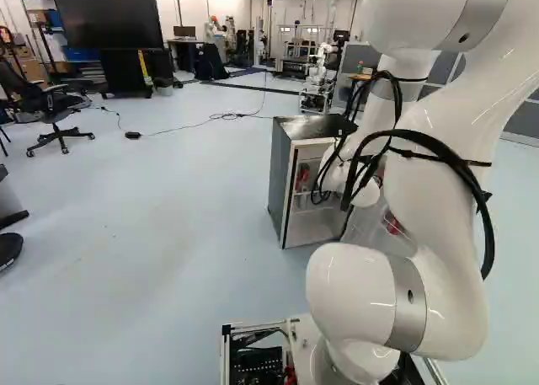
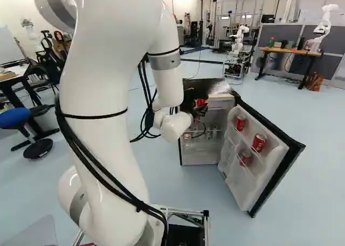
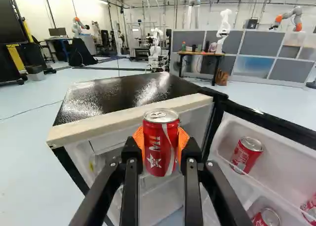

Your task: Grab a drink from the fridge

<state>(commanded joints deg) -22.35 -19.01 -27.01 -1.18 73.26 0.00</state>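
In the right base view my gripper [image 2: 197, 107] is at the front of the open fridge [image 2: 190, 159], partly hidden by its own wrist. Seen from the wrist, the gripper [image 3: 161, 149] is shut on a red drink can [image 3: 160, 143], with orange pads on both sides of it. The can stands upright just in front of the fridge's top front edge [image 3: 129, 118]. Red cans sit in the racks of the open fridge door [image 2: 273, 145], one of them being the upper can [image 3: 247, 155].
The opened door, with a black frame [image 3: 276, 119], reaches out beside the gripper. Another robot [image 2: 240, 41] stands far behind the fridge, and a further one is on a wooden desk [image 2: 291, 51]. An office chair [image 1: 52, 115] stands far off in the left base view.
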